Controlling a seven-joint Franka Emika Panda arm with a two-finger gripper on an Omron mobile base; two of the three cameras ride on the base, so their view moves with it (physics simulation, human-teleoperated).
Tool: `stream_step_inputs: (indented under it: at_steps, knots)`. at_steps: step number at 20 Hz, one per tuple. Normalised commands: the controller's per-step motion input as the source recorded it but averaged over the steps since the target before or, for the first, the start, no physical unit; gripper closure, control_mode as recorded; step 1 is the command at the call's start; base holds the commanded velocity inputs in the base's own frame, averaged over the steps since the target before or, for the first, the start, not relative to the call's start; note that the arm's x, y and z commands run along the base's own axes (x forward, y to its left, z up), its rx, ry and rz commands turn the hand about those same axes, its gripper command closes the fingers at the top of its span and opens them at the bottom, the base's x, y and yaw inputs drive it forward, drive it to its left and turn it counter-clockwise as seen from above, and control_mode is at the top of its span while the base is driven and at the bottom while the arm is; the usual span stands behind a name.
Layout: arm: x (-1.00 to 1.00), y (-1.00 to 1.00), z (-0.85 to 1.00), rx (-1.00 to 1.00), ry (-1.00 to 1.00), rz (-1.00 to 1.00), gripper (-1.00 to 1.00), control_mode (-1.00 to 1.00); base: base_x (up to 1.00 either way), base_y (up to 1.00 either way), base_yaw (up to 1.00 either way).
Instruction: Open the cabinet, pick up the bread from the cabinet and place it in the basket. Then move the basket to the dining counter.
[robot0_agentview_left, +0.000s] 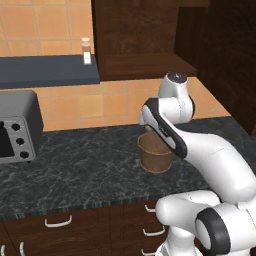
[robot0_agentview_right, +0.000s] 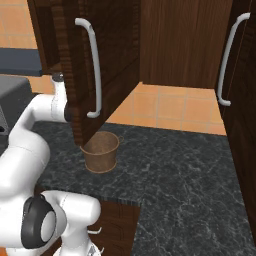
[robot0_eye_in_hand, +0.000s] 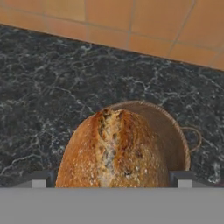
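Bread (robot0_eye_in_hand: 114, 151) sits right between the finger tips in the hand view, directly over the mouth of the basket (robot0_eye_in_hand: 174, 133) below it, so the coming move looks like a straight drop or a lift clear, not a sideways shift. Gripper (robot0_eye_in_hand: 109, 179) has its fingers spread as wide as they go, one tip on each side of the loaf; they touch the crust and grip it, holding the loaf up in the air. Loaf's long axis runs away from the hand, crease along the top. It's a tan-brown crusty loaf, speckled, paler at the split. Basket stands upright on the black granite counter (robot0_agentview_left: 80, 170), just under the open cabinet door (robot0_agentview_right: 107, 65). Wire handle hangs on the basket's side.
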Motion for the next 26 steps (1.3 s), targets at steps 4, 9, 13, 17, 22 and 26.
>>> stream_step_inputs:
  at_steps: [4,9,13,17,22,26]
  knots:
    - [0.04,-0.11,-0.55,0.00,0.15,-0.04,1.00,-1.00,0.00,0.00,0.00]
    - [0.09,-0.11,-0.65,0.00,0.03,-0.02,1.00,-1.00,0.00,0.00,0.00]
    - [0.36,-0.02,-0.68,0.00,0.05,-0.01,1.00,-1.00,0.00,0.00,0.00]
    - [0.46,-0.15,-0.41,0.00,0.03,-0.02,1.00,-1.00,0.00,0.00,0.00]
    - [0.36,-0.27,-0.28,0.00,0.03,0.00,1.00,-1.00,0.00,0.00,0.00]
    - [0.37,-0.05,-0.47,0.00,0.06,0.00,1.00,-1.00,0.00,0.00,0.00]
